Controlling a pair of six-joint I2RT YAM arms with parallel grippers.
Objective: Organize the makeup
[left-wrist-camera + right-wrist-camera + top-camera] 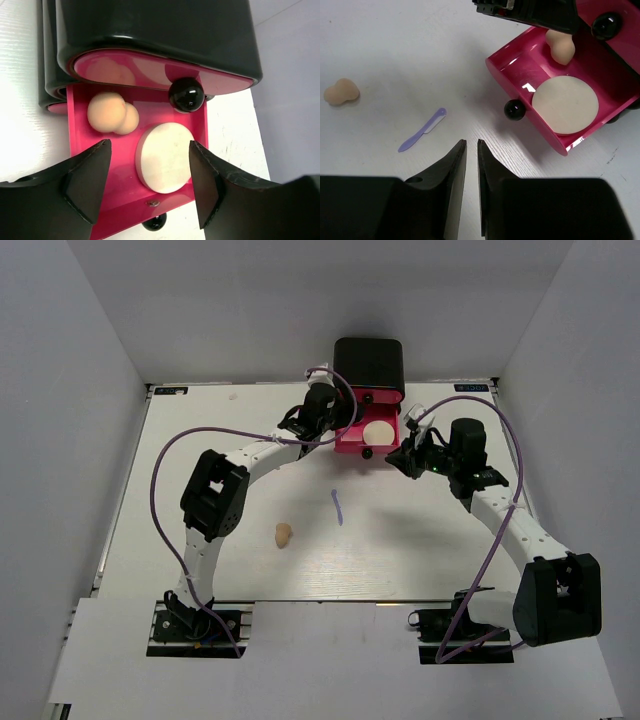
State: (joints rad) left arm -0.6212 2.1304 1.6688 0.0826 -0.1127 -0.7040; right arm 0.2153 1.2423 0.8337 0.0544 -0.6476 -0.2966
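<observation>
lying flat, round cream puff (164,157)

No legible text, brand or number; two small stickers (171,390) at far corners, too tiny to read

Glossy black plastic box (150,30), shiny pink plastic drawer (80,135), matt cream puff (164,157), matt peach sponge (112,112), glossy knob (186,94)
</observation>
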